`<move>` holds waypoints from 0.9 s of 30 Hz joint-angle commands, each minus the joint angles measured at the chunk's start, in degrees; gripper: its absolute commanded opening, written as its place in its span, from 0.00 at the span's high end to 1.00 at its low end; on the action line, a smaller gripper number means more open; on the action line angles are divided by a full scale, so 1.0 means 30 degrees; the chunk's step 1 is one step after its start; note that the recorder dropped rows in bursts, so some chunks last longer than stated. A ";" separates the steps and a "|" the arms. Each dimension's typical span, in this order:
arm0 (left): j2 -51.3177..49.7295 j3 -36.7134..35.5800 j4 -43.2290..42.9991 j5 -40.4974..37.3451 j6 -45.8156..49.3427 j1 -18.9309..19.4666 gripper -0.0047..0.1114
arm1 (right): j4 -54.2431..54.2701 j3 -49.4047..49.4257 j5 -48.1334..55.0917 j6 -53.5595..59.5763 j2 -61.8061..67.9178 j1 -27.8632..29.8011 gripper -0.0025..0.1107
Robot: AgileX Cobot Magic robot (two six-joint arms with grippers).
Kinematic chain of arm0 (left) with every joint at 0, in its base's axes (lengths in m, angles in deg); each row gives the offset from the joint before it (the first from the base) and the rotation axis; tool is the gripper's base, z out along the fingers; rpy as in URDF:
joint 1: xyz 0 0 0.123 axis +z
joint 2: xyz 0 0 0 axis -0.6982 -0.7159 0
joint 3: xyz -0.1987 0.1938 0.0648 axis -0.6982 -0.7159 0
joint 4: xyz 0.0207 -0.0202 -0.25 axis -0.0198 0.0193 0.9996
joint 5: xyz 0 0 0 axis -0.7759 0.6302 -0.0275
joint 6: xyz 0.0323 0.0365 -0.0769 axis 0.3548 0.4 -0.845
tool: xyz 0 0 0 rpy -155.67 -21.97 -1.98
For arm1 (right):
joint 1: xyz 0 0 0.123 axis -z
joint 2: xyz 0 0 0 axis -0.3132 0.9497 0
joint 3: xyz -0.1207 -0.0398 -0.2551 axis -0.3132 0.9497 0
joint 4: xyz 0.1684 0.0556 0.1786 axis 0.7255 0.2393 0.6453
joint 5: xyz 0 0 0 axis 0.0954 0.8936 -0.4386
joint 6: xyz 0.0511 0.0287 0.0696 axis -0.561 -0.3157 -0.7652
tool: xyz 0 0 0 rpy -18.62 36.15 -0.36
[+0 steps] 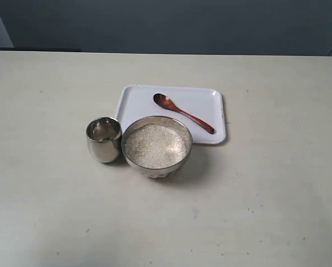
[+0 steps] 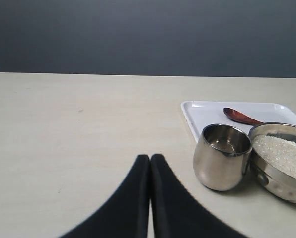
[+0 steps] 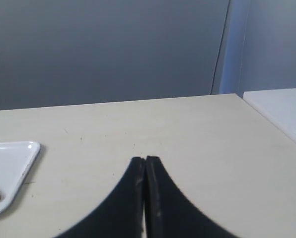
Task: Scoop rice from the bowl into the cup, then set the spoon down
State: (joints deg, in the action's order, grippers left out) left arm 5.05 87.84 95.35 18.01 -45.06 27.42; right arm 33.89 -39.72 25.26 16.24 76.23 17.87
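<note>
The metal bowl (image 1: 157,146) (image 2: 282,163) stands mid-table, filled with white rice (image 1: 155,146) (image 2: 283,156). Touching its left side is the steel cup (image 1: 103,139) (image 2: 222,156), upright. Behind them the reddish-brown wooden spoon (image 1: 182,112) (image 2: 241,116) lies on a white tray (image 1: 138,100) (image 2: 202,113), head toward the left. Neither arm shows in the exterior view. My left gripper (image 2: 150,157) is shut and empty over bare table, short of the cup. My right gripper (image 3: 145,159) is shut and empty, well to the right of the tray (image 3: 9,171).
The beige table (image 1: 277,211) stretches wide on all sides of the group. A dark wall runs behind its far edge. In the right wrist view a second white surface (image 3: 282,106) adjoins the table's right end.
</note>
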 commanded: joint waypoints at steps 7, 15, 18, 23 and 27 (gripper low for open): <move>0.0101 0.0076 -0.0025 0.0297 -0.0126 -0.0125 0.96 | -0.0413 0.1205 -0.0708 0.0000 -0.1647 0.0127 0.99; 0.0101 0.0076 -0.0025 0.0297 -0.0126 -0.0125 0.96 | -0.0293 0.1205 -0.0537 0.0000 -0.1647 0.0127 0.99; 0.0101 0.0076 -0.0025 0.0297 -0.0126 -0.0125 0.96 | -0.0293 0.1205 -0.0537 0.0000 -0.1647 0.0127 0.99; 0.0101 0.0076 -0.0025 0.0297 -0.0126 -0.0125 0.96 | 0.0177 0.1205 -0.0537 0.0000 -0.1647 0.0127 0.99; 0.0101 0.0076 -0.0025 0.0297 -0.0126 -0.0125 0.96 | 0.0177 0.1205 -0.0537 0.0000 -0.1647 0.0127 0.99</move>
State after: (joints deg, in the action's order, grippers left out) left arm 5.05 87.84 95.35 18.01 -45.06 27.42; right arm 34.15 -36.37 23.84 16.24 71.63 18.01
